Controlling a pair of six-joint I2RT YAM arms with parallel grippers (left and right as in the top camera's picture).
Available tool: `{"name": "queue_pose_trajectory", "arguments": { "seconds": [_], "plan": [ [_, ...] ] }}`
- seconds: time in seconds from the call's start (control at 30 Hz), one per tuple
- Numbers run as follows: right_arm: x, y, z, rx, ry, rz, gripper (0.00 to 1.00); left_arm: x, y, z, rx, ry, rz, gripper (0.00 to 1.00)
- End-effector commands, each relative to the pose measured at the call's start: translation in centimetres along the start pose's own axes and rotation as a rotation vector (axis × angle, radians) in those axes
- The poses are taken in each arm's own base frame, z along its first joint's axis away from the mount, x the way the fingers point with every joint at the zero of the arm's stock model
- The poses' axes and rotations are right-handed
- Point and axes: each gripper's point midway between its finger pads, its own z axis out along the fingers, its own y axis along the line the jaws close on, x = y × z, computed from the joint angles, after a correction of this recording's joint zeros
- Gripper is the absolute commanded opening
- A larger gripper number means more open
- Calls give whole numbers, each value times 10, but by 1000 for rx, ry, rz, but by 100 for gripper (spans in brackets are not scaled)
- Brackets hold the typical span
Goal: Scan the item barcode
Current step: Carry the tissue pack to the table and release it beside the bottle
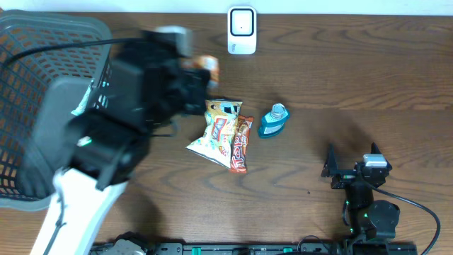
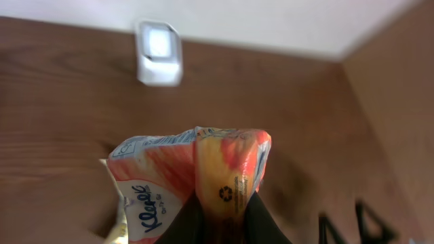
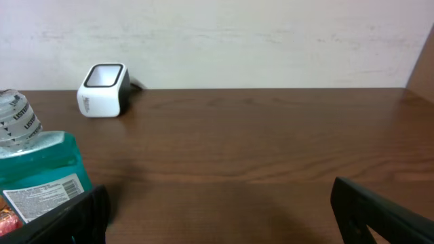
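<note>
My left hand [image 2: 220,229] is clamped on a pink-and-orange Kleenex tissue pack [image 2: 203,176], its fingers pressed together on the pack's lower edge. The pack is held up off the worktop [image 1: 354,85], near the white scanner [image 2: 159,53] and not touching it, and the scanner sits beyond the pack's top edge in my wrist view. From above, the pack [image 1: 207,65] hangs towards the basket [image 1: 28,85] side of the scanner [image 1: 242,30]. My right hand [image 1: 352,159] rests well away from the scanner, fingers wide apart and holding nothing. A blue mouthwash bottle [image 1: 272,122] and a cluster of snack packets [image 1: 225,134] lie on the worktop on the near side of the scanner — the bottle just beside the packets.
</note>
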Motion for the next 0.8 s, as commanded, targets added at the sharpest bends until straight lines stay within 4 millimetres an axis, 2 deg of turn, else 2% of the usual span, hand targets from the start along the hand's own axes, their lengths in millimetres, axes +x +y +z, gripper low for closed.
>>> {"name": "queue_pose_trajectory", "arguments": {
  "seconds": [0.0, 0.17, 0.3, 0.37, 0.5, 0.6, 0.77],
  "plan": [
    [0, 1, 0, -4, 0, 10, 99, 25, -23, 27, 40, 97, 131, 7],
    [0, 1, 0, -4, 0, 10, 99, 48, -62, 57, 122, 152, 267, 7],
    [0, 1, 0, -4, 0, 10, 99, 55, -86, 67, 176, 144, 318, 7],
    [0, 1, 0, -4, 0, 10, 99, 59, -91, 69, 185, 154, 327, 7],
    [0, 1, 0, -4, 0, 10, 99, 79, -94, 72, 182, 218, 346, 7],
    [0, 1, 0, -4, 0, 10, 99, 95, -86, 74, 157, 282, 348, 7],
    [0, 1, 0, -4, 0, 10, 99, 115, -71, 85, 82, 343, 152, 7]
  ]
}}
